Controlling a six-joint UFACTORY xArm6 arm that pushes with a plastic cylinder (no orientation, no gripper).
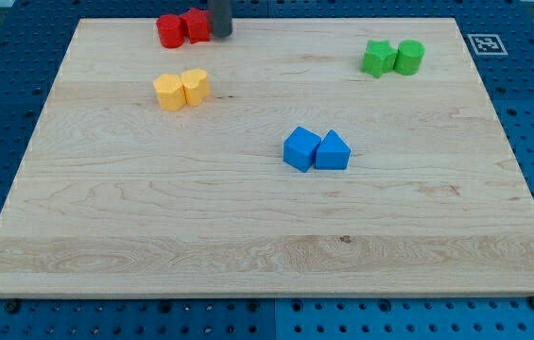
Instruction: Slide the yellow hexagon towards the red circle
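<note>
The yellow hexagon (168,93) lies at the board's upper left, touching a second yellow block (196,86) with a notched top on its right. The red circle (170,30) lies above them near the board's top edge, touching a second red block (196,25) on its right. My tip (221,34) is at the top edge, right against that second red block's right side, well above and right of the yellow hexagon.
A green star-like block (376,58) and a green cylinder (409,57) touch at the upper right. A blue cube (301,148) and a blue triangular block (333,151) touch near the middle. The wooden board (267,246) ends in blue pegboard.
</note>
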